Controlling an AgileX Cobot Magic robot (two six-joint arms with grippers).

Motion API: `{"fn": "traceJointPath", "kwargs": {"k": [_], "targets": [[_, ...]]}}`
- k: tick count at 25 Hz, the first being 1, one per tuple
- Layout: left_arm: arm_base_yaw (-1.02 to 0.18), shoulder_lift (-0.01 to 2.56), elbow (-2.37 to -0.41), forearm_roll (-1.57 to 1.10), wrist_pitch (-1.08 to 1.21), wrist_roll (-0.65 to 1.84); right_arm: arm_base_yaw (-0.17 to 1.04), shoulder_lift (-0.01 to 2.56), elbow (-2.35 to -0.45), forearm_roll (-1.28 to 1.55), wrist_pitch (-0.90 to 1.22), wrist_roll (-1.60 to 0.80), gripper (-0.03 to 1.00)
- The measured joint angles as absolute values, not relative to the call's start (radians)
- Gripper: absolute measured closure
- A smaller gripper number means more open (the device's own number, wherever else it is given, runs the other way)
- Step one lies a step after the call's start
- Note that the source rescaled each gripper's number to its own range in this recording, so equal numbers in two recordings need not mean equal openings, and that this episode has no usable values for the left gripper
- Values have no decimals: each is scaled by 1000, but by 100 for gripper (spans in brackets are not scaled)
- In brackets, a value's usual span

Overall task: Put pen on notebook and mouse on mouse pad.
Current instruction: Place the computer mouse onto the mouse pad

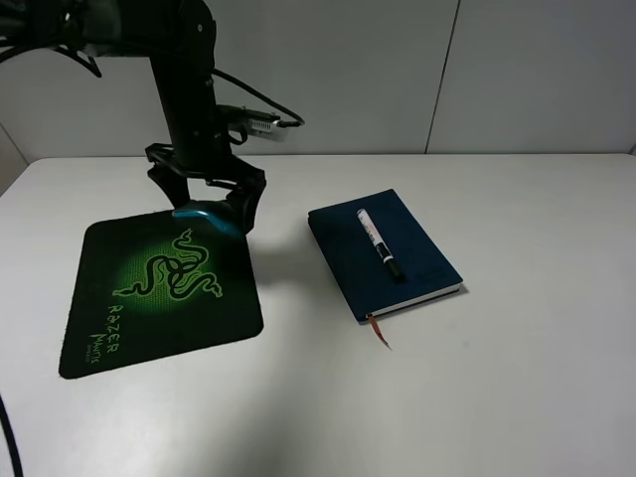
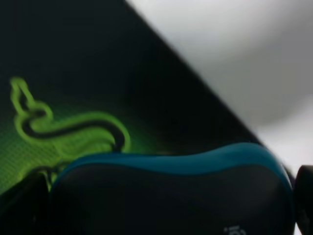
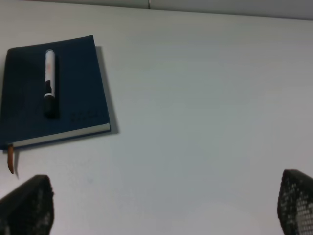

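While the left gripper (image 1: 211, 204) grasps the mouse (image 1: 204, 213) over the mouse pad's (image 1: 119, 328) far right corner | pen (image 1: 379, 242) lies on notebook (image 1: 422, 253) | right gripper (image 3: 161, 205) spread wide, holding nothing

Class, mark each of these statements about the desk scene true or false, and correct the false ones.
1. The white marker-style pen with a black cap lies on the dark navy-blue hardcover notebook. True.
2. The teal-sided grey mouse sits beside the notebook. False: the left gripper holds it over the far edge of the black rectangular mouse pad with a green snake logo.
3. The right gripper's fingers are closed on the pen. False: they stand wide apart, holding nothing.
4. An orange-brown ribbon bookmark sticks out of the notebook. True.
5. The notebook rests on the mouse pad. False: they lie apart on the white table.
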State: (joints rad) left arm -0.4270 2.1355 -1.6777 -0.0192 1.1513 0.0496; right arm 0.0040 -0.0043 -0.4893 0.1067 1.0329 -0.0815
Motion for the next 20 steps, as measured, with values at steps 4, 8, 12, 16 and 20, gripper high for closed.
{"fn": "traceJointPath", "kwargs": {"k": [4,8,12,16,20], "targets": [[-427,2058,-1532,-17,1042,50,4,-4,-489,107,1033,-81,-3],[-427,2024,-1420,0,939,58,4,-4,-489,107,1033,-81,-3],[-412,2014,-1330,0,834,80,4,-4,-489,107,1033,-81,-3],[-377,2010,-1255,0,726,105,4,-4,-489,107,1033,-81,-3],[-347,2010,-1212,7,620,109,4,-4,-489,107,1033,-81,-3]]}}
